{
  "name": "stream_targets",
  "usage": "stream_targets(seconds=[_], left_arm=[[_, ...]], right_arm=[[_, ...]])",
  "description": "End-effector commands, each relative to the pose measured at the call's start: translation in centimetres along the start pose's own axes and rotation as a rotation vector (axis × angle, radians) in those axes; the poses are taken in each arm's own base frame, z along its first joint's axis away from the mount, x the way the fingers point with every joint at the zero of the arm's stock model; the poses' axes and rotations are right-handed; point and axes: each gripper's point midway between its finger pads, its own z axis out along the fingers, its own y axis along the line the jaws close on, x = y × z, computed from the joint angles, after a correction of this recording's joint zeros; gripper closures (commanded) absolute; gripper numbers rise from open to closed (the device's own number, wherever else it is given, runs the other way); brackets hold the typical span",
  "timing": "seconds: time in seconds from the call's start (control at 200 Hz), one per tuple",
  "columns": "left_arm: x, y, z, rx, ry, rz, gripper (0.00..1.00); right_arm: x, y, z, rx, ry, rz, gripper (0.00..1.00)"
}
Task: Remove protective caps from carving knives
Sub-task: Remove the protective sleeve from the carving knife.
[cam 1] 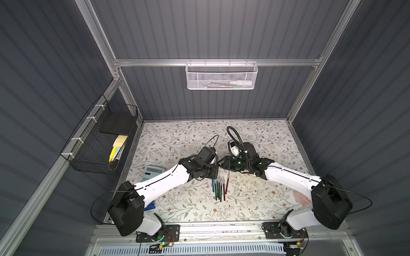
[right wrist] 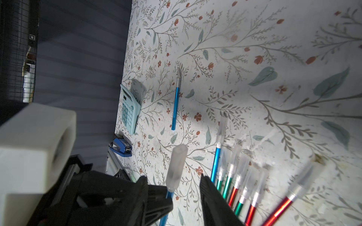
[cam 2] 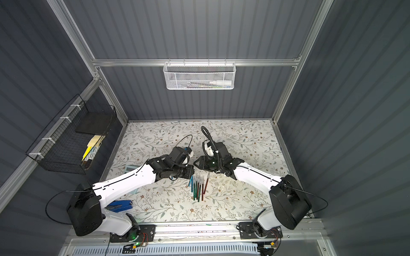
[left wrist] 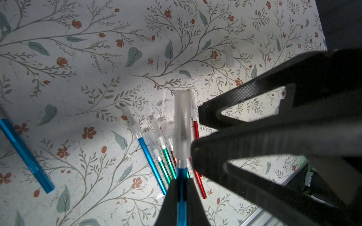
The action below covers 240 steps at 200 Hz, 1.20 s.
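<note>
Hidden in top views, plain from wrists: pinching blue knife (left wrist: pixel 180 173) with left tool (left wrist: pixel 182 197), flanking cap (right wrist: pixel 177 160) with spread right tool (right wrist: pixel 174 179). Open tabletop (right wrist: pixel 254 29) beyond.

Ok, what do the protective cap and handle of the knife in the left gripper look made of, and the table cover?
Protective cap: frosted translucent plastic, seemingly; a dark shape shows dimly through it.
Blue carving knife handle: probably anodised metal, from its glossy metallic sheen.
Table cover: matte floral-printed sheet, vinyl or paper; cannot tell which.

Probably a robot lab cell, aluminium frame (cam 1: pixel 150 63), grey ribbed walls (cam 1: pixel 210 28)
</note>
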Motion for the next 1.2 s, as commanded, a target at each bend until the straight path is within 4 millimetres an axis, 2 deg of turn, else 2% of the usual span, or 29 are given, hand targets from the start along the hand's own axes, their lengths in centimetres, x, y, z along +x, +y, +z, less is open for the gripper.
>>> stream_targets(seconds=[0.0,0.42,0.71,1.196], left_arm=[[-0.3,-0.8,-0.7,0.025,-0.008,0.018,0.97],[-0.1,-1.5,-0.6,0.070,-0.002,-0.001,0.97],[0.2,-1.3,-0.6,0.069,-0.002,-0.014,0.97],[0.7,-0.9,-1.0,0.069,-0.019,-0.027,1.00]], right_arm=[[-1.0,1.4,0.1,-0.037,-0.023,-0.013,0.54],[-1.3,1.6,1.1,-0.058,-0.024,-0.001,0.63],[-1.2,1.2,1.2,-0.044,-0.025,-0.008,0.77],[-2.5,1.4,1.0,-0.026,-0.072,-0.021,0.80]])
